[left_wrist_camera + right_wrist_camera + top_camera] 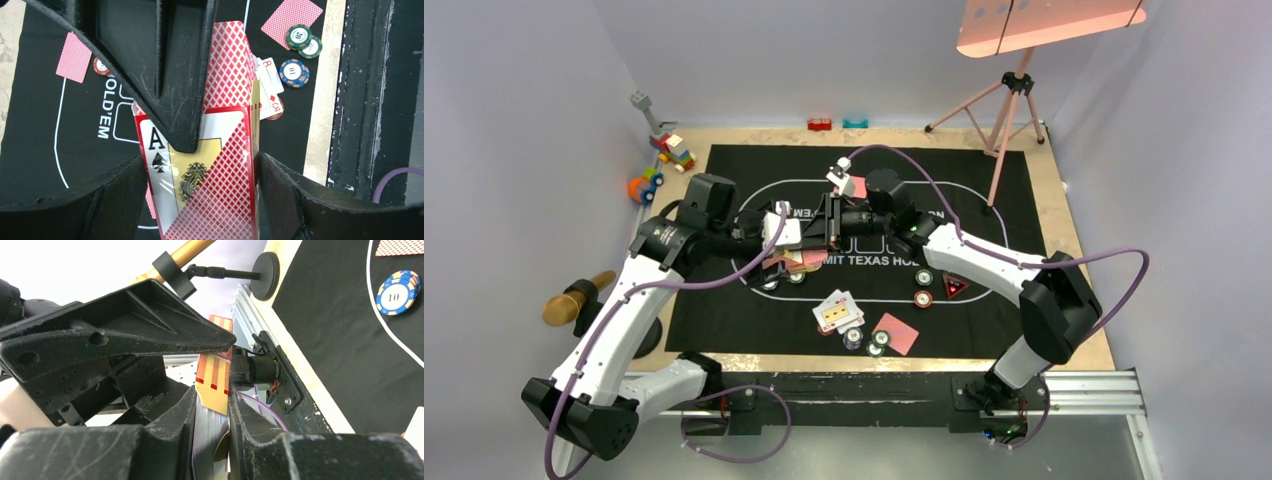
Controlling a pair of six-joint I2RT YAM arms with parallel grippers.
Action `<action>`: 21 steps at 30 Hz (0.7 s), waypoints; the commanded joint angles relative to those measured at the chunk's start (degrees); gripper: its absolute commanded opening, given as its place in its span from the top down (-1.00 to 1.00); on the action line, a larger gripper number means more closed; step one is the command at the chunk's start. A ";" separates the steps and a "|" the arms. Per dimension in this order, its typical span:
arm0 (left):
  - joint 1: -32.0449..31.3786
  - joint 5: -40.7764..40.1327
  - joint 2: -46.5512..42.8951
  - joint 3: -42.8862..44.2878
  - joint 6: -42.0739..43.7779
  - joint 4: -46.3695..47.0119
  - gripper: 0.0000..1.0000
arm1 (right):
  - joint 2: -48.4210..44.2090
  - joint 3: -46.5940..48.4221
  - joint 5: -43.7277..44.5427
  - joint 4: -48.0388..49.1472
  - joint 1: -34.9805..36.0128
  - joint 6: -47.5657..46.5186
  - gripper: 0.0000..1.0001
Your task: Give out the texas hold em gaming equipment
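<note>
At the near edge of the mat (1009,225) lie face-up cards (836,312), one face-down card (897,333) and several chips (866,340). A little further in, toward the mat's right side, sit a triangle marker (954,288) and two more chips (922,297). Some places look served already.

Above the mat's centre the two arms meet. The left gripper (200,157) is clenched on the sides of a card box (220,200), whose ace-of-spades face is turned to its camera. The right gripper (212,405) pinches the deck (207,440) where it sticks out of the box mouth.

The step in hand looks like drawing the cards out of the box. The next move calls for the left gripper to hold firm while the right pulls straight along the box, so nothing fans out or spills onto the mat.
</note>
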 commanded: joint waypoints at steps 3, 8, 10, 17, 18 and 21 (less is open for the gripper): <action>-2.25 -3.01 -0.10 -0.11 -0.61 2.24 -0.45 | -1.02 2.70 -0.71 2.22 0.06 0.09 1.00; -2.75 -2.69 -0.66 0.24 -3.13 1.69 0.08 | -1.37 3.02 0.16 0.77 0.01 -0.93 0.76; -2.77 -2.54 -0.83 0.37 -4.05 1.36 0.32 | -2.01 3.02 0.49 -0.42 -0.16 -1.63 0.57; -2.71 -1.89 -1.08 1.08 -7.47 1.04 0.74 | -4.91 2.83 1.76 -7.35 -1.77 -6.79 -0.05; -2.73 -1.70 -1.07 1.23 -7.76 1.05 0.74 | -5.56 2.58 2.08 -8.43 -2.05 -7.65 -0.11; -2.72 -1.62 -1.15 1.49 -8.59 1.50 0.88 | -7.14 1.61 2.42 -10.39 -2.69 -9.50 -0.21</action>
